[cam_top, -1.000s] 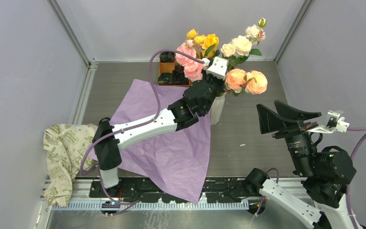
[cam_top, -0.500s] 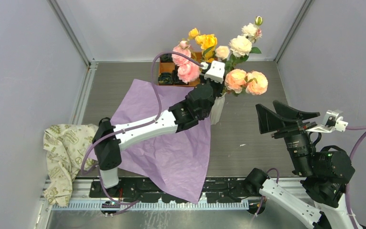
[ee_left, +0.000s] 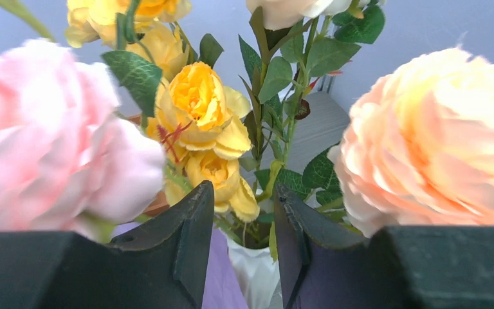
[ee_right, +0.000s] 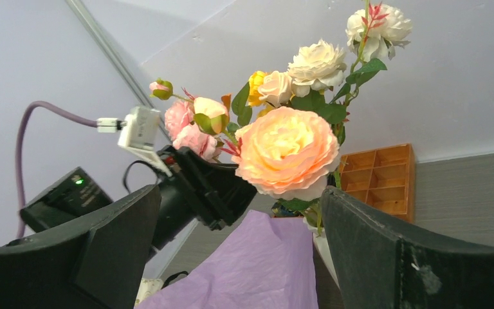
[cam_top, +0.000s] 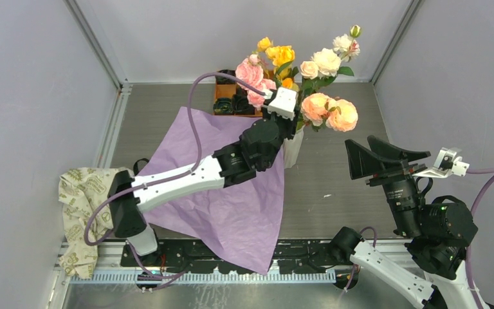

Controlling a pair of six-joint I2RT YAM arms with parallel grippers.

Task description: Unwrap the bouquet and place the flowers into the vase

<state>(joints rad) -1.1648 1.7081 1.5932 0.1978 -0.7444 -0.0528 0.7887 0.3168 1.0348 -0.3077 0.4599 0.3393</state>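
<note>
1. The purple wrapping paper (cam_top: 231, 206) lies spread flat on the table (cam_top: 341, 187), so we judge the unwrapping done
2. The left pincer (ee_left: 244, 190) sits among the blooms above the vase (cam_top: 292, 153), partly open with nothing between its fingers
3. The flowers (cam_top: 325, 109) stand upright in the vase at the table's far middle, and we see no stem outside it
4. The right pincer (cam_top: 359, 141) hangs wide open and empty, well apart, and we think only pulling the left arm clear remains

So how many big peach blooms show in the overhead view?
2. One peach bloom hangs just up and right of the vase; the second peach bloom touches it on the right. More may be hidden behind them.
</note>
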